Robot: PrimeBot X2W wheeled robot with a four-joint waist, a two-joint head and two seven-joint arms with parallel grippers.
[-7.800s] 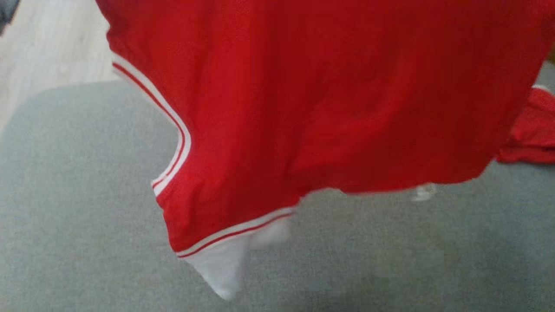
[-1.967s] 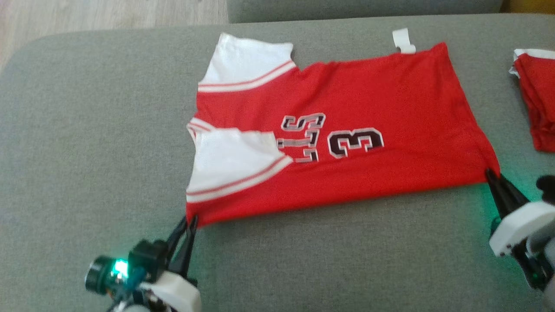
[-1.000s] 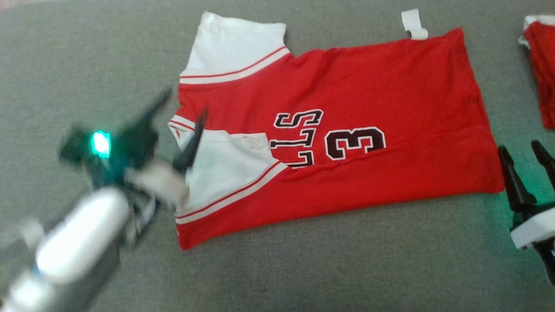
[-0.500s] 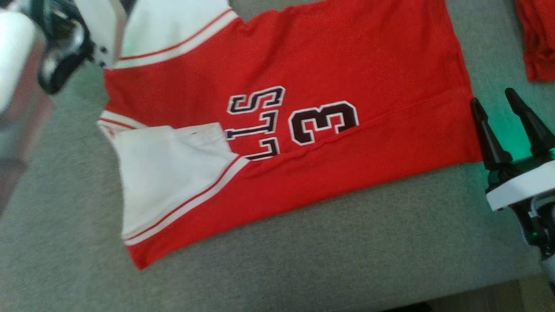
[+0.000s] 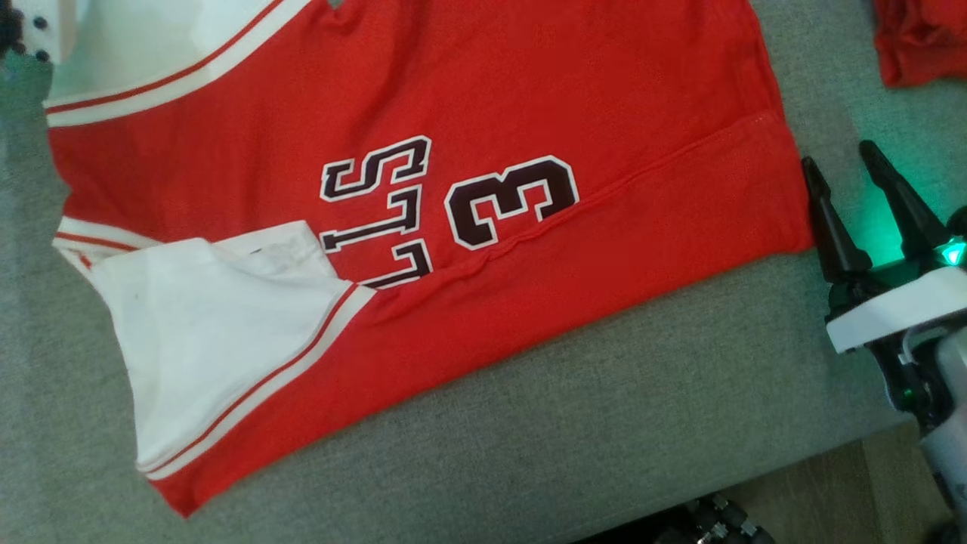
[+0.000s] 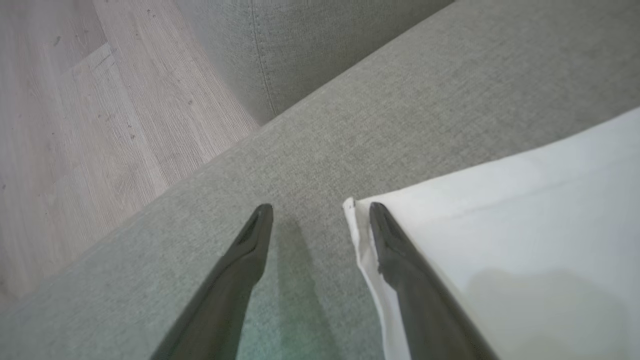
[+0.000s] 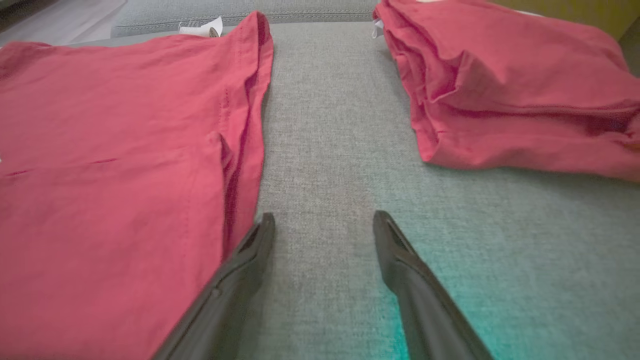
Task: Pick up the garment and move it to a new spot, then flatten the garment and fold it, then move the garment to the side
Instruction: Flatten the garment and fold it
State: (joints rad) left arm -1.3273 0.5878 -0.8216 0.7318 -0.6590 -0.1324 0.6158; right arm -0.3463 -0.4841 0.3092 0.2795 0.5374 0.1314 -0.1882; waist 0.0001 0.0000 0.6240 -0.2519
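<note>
**Garment (image 5: 529, 98) flat on the sofa cushion (image 5: 604, 423), both grippers wide and empty**

Lies spread across the grey cushion, red body toward the robot's right, white sleeves with red-and-white trim toward its left. Shows dark lettering and a "3" outlined in white near the middle, turned sideways in the head view. Has the nearer sleeve (image 5: 211, 340) folded in over the chest, covering part of the lettering. Carries a long crease below the number, running toward the hem.

At the near hem corner, just beside the cloth: right gripper (image 5: 838, 155), fingers spread wide, nothing between them (green glow from its lamp on the cushion). From the right wrist: one finger hard by the hem edge, contact not clear; the other over bare cushion. At the far hem corner: a small white tag (image 7: 202, 29).

Over the corner of the far sleeve (image 6: 500, 225): left gripper (image 6: 320, 206), likewise spread wide and holding nothing. One finger above the white cloth, the other above bare cushion, the sleeve's edge between the two.

Farther right on the same cushion, past a strip of bare fabric: a second red garment (image 5: 918, 38), folded into a thick bundle. Beyond the cushion's edge: pale wood floor (image 6: 75, 125).
</note>
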